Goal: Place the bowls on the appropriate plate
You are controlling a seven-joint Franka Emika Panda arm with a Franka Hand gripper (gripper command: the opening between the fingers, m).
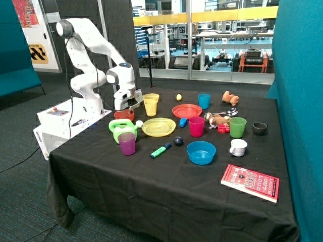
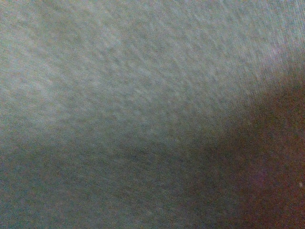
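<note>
The red-orange bowl (image 1: 123,115) sits near the table's edge by the robot base, partly behind a green watering can (image 1: 121,129). My gripper (image 1: 126,107) is low, right over this bowl's rim; its grip does not show. The yellow bowl (image 1: 151,96) stands a little farther back, just behind a taller yellow cup (image 1: 150,107). The yellow plate (image 1: 158,126) lies in front of the cup. The red plate (image 1: 186,111) lies beside it, toward the table's middle. The wrist view shows only blurred dark cloth (image 2: 119,95) and a reddish-dark patch (image 2: 267,162) in one corner.
Around the plates stand a purple cup (image 1: 127,143), pink cup (image 1: 196,126), green cup (image 1: 237,127), blue cup (image 1: 204,101) and blue bowl (image 1: 201,152). A green marker (image 1: 160,150), dark ball (image 1: 178,141), white cup (image 1: 238,147) and red book (image 1: 250,182) lie nearer the front.
</note>
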